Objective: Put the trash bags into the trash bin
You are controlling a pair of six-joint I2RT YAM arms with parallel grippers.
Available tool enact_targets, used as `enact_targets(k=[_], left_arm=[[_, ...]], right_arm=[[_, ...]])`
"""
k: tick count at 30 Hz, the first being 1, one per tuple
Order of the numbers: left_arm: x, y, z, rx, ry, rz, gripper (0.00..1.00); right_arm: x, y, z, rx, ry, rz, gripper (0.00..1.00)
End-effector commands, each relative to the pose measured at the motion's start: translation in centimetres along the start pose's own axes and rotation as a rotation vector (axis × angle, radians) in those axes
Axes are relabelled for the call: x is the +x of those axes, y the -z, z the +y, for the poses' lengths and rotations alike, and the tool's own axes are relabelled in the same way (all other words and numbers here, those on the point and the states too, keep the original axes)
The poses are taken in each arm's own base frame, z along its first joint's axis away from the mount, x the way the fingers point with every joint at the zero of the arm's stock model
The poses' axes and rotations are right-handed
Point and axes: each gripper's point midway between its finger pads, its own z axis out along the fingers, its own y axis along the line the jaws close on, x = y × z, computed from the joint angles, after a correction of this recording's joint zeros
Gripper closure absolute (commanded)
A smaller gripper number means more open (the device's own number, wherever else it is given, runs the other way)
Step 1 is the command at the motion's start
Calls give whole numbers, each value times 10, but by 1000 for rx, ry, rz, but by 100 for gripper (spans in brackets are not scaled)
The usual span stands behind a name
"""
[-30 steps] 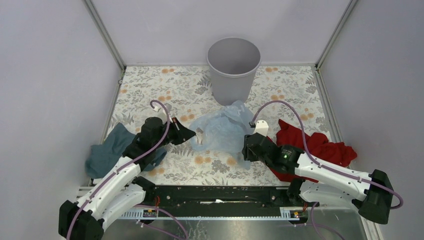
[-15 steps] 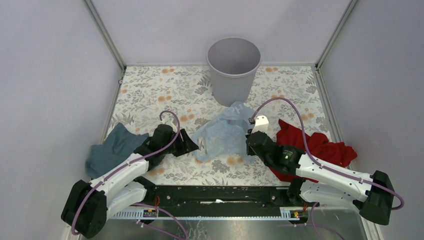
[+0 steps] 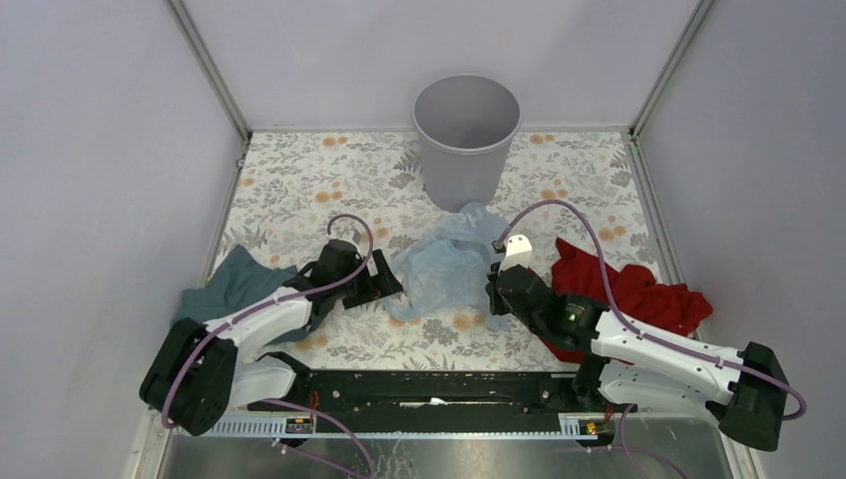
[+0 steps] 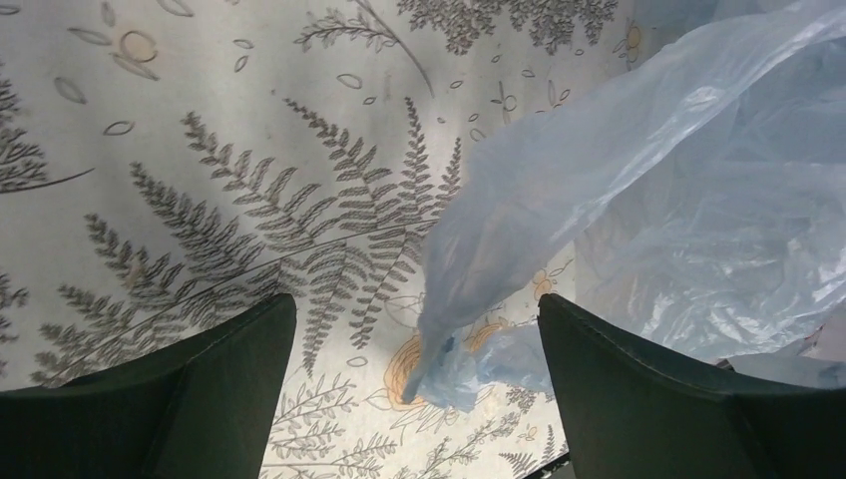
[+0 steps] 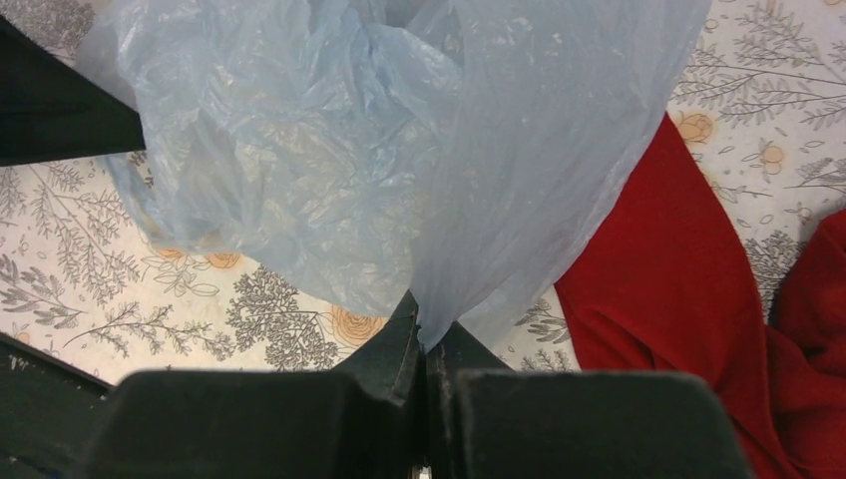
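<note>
The right pincer (image 5: 424, 339) is pinched tight on the bag (image 5: 399, 150), which lies on the flowery table (image 3: 299, 180) ahead of it. The left pincer (image 4: 417, 324) gapes wide around a bag corner. The bin (image 3: 466, 140) stands beyond both, by the grey wall (image 3: 329, 60)

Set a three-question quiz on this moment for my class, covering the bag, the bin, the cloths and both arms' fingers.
1. True or false: the trash bag already lies inside the trash bin.
2. Which are shut on the bag? A) left fingers B) right fingers C) both
3. Fill in: the cloth lying by the right arm is ___ in colour.

Key
1. False: it lies on the table, in front of the bin.
2. B: the left ones stand open, with an edge of the bag between them.
3. Red.
</note>
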Motion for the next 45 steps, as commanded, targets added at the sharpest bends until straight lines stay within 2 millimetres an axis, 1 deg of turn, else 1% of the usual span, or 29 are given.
enact_targets(k=[1, 4, 5, 6, 7, 8, 11, 12, 13, 15, 18, 20, 21, 22, 23, 24, 25, 26, 27, 28, 32, 33, 35, 36, 37, 40, 42, 43, 45], left_arm=[[-16, -5, -28, 129, -19, -52, 8], [-20, -9, -32, 142, -19, -63, 19], [-22, -9, -33, 143, -22, -69, 24], [-24, -9, -34, 143, -26, -78, 29], [-26, -9, -35, 144, -28, -87, 34], [-29, -9, -36, 147, -30, -96, 38], [-31, -7, -40, 161, -39, -104, 44], [-31, -7, -41, 165, -39, -102, 47], [-30, -7, -41, 168, -40, -99, 49], [-28, -6, -41, 174, -42, -92, 54], [-27, -5, -41, 176, -46, -90, 62], [-27, -4, -41, 176, -57, -89, 68], [-27, -3, -41, 176, -63, -89, 72], [-27, -3, -40, 171, -69, -88, 77], [-28, -2, -40, 164, -72, -86, 83], [-28, 0, -40, 154, -73, -85, 92], [-31, 2, -39, 138, -68, -93, 100], [-32, 7, -36, 112, -54, -94, 100], [-33, 13, -36, 99, -33, -103, 100], [-35, 22, -36, 89, -11, -118, 100], [-43, 64, -36, 65, 80, -202, 100], [-44, 74, -36, 64, 90, -217, 100], [-46, 91, -34, 46, 114, -244, 100], [-50, 97, -27, -2, 133, -269, 100], [-52, 102, -19, -50, 149, -286, 100], [-68, 111, 5, -214, 163, -327, 100], [-89, 116, 16, -288, 155, -322, 100], [-103, 118, 21, -315, 164, -318, 100], [-135, 120, 37, -327, 220, -300, 100]], right_arm=[[-9, -1, 15, -48, -26, -17, 100], [-4, -1, 14, -43, -40, 2, 100], [-2, 1, 12, -39, -43, 11, 98], [-1, 2, 10, -32, -47, 19, 93], [1, 4, 9, -28, -53, 25, 86], [3, 5, 7, -22, -61, 30, 74], [10, 9, 2, -5, -82, 54, 34], [14, 10, 0, -2, -89, 65, 24], [17, 10, -2, 9, -95, 76, 17], [24, 10, -7, 40, -109, 100, 13], [33, 13, -16, 99, -126, 142, 16], [38, 14, -19, 116, -144, 156, 21], [40, 14, -19, 115, -154, 157, 28], [43, 13, -20, 113, -159, 159, 38], [44, 12, -20, 108, -168, 155, 50], [44, 13, -19, 106, -172, 154, 62], [43, 15, -19, 99, -170, 156, 72], [38, 18, -16, 85, -169, 155, 80], [33, 22, -12, 65, -166, 156, 86], [25, 26, -4, 26, -165, 151, 88], [12, 37, 25, -97, -129, 210, 98], [2, 37, 37, -137, -140, 207, 100], [-11, 32, 63, -228, -159, 192, 100], [-19, 26, 76, -270, -164, 175, 100], [-29, 19, 83, -274, -155, 155, 100], [-63, -23, 93, -247, -138, 208, 100], [-85, -54, 110, -319, -165, 275, 100], [-89, -77, 121, -338, -163, 307, 100], [-115, -105, 140, -362, -133, 309, 100]])
